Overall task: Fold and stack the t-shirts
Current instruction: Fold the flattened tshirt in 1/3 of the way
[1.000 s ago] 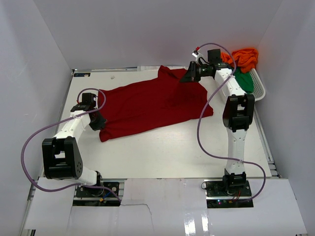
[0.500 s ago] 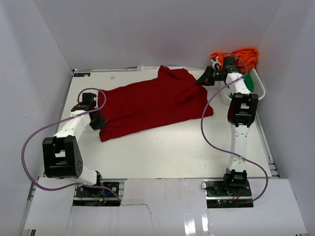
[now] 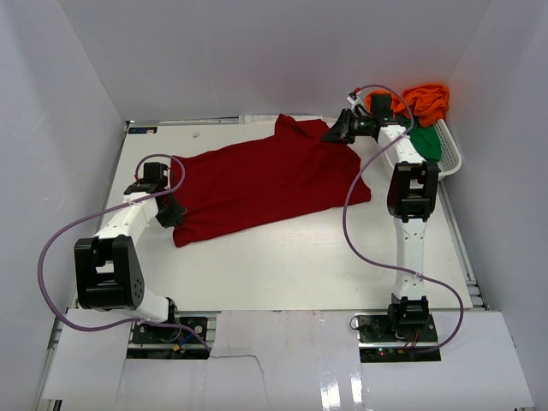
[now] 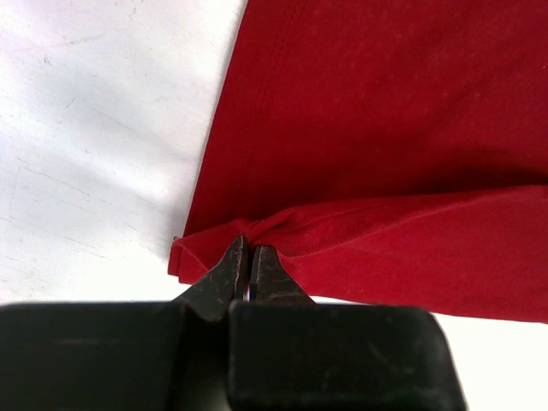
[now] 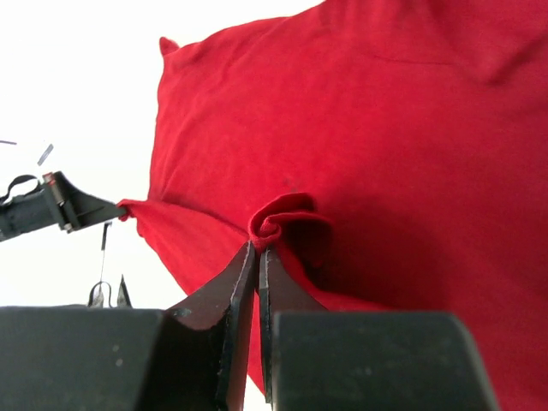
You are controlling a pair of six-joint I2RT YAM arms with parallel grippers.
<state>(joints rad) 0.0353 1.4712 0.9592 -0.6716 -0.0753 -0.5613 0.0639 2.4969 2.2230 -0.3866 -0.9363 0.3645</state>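
**Pinched at two corners**

The dark red fabric t-shirt (image 3: 265, 184) lies spread across the white table (image 3: 282, 265), left to far right. The left gripper (image 4: 249, 257) is clenched on its near-left hem; the right gripper (image 5: 257, 253) clamps a bunched fold at its far-right edge.

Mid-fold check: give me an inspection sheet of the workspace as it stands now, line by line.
Surface: white table, lightly scuffed.
Job's things: dark red t-shirt spread out, not yet folded; orange t-shirt and green t-shirt bunched at the basket.
Clutter: white lattice basket at the far right edge.
Grippers: left gripper shut on the dark red t-shirt's hem; right gripper shut on a pinch of its fabric.
Cables: purple cables loop loosely along both arms.
Surroundings: plain white walls.
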